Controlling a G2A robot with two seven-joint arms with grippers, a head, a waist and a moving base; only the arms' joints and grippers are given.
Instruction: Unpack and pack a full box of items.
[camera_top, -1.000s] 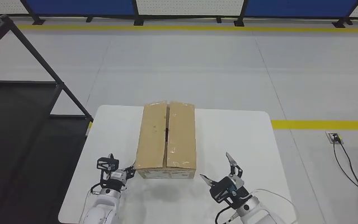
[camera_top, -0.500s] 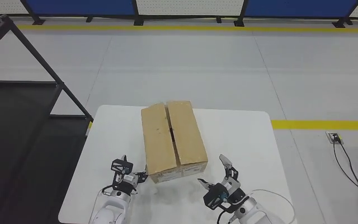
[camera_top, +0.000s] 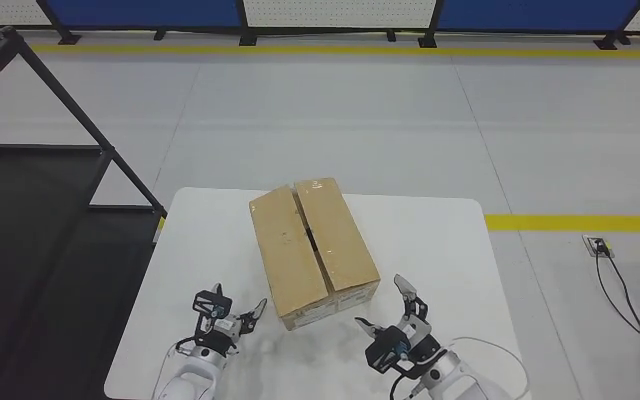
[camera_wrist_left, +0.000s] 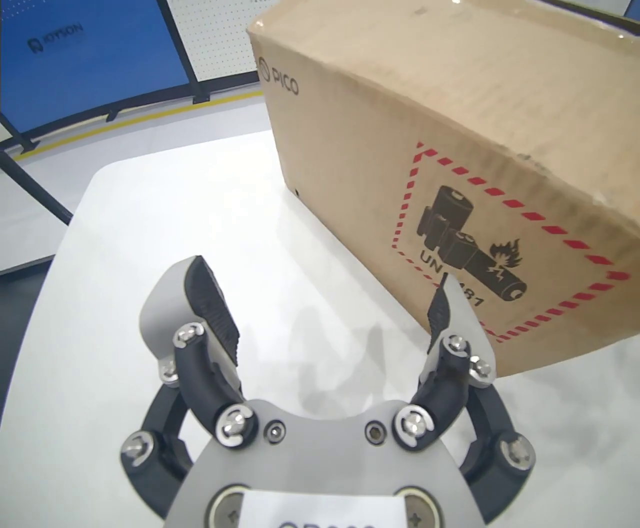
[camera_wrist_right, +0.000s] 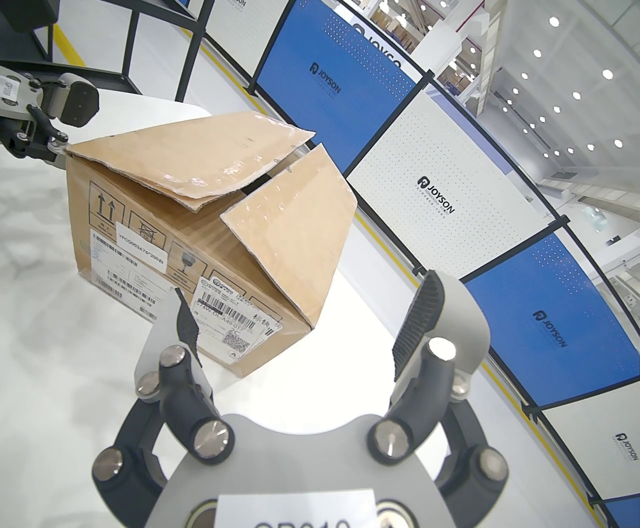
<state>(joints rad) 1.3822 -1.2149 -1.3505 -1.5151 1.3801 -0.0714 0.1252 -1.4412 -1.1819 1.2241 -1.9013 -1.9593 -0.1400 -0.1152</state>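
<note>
Nearest the robot, the left gripper (camera_top: 238, 308) hangs low over the table (camera_top: 450, 250) with its fingers spread wide and nothing between them. One fingertip sits just beside the near left corner of the box (camera_top: 315, 250). Whether it touches the cardboard cannot be told. The right gripper (camera_top: 385, 308) is on the other side, near the box's near right corner but apart from it. Its fingers are also spread and empty.

Between and just beyond the two grippers stands the cardboard box, in the middle of the table and turned at an angle to the table's edges. From above, its two long top flaps meet along a seam with a dark slit. In the right wrist view the flaps are loose and slightly raised at the near end, not sealed flat. No contents can be seen through the gap, and no items lie out on the table.

As a judgement, the task is at its very start. The box appears only to be positioned for opening, so folding back the flaps, unloading the items and repacking them all remain to be done.

Beyond the table's far edge lies bare floor with a yellow line (camera_top: 300, 49). A black frame (camera_top: 100, 170) stands to the left, and blue and white barrier panels (camera_top: 140, 12) stand at the back.
</note>
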